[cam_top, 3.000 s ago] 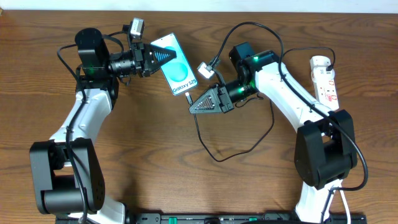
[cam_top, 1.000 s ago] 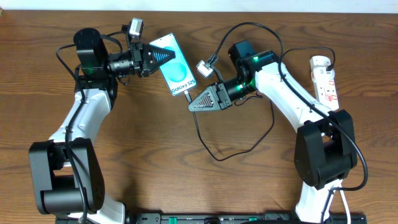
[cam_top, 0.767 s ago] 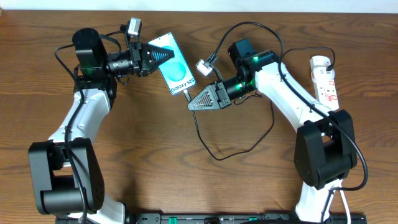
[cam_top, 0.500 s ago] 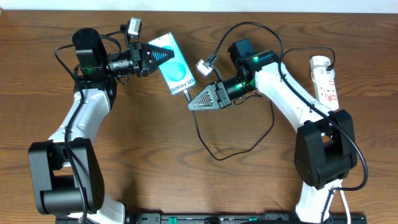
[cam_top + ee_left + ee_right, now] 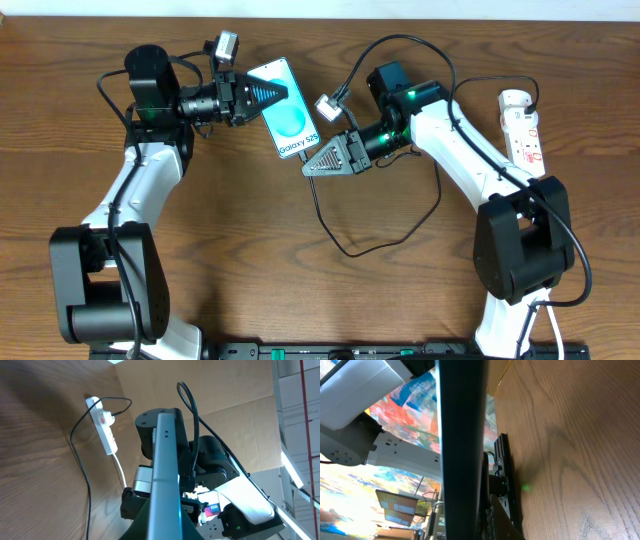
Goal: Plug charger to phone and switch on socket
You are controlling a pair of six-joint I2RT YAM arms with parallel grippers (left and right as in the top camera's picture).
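1. Where the overhead view takes in the whole scene, the table fills the frame as a brown wooden top with long, dark grain streaks.
2. The left arm and right arm are built of smooth white shells and black joint housings. They rise from the lower corners and bend toward the upper middle.
3. The socket is a white, elongated plastic strip with a rounded end and small red marks. It lies flat at the upper right edge, well apart from the phone.
4. The charger is a thin black cable that loops loosely over the wood in the centre and rises to the right gripper.
5. The phone is a flat black-edged rectangle with a glossy cyan screen reading "Galaxy S25". It sits tilted in the upper middle, between the two grippers.
6. The left gripper is a black wedge with its fingers clamped on the phone's left edge. The left wrist view shows the slim grey frame of the phone running between them.
7. The right gripper is a ribbed grey triangle with its fingers pressed together on the charger near its plug tip, just beside the phone's lower corner.
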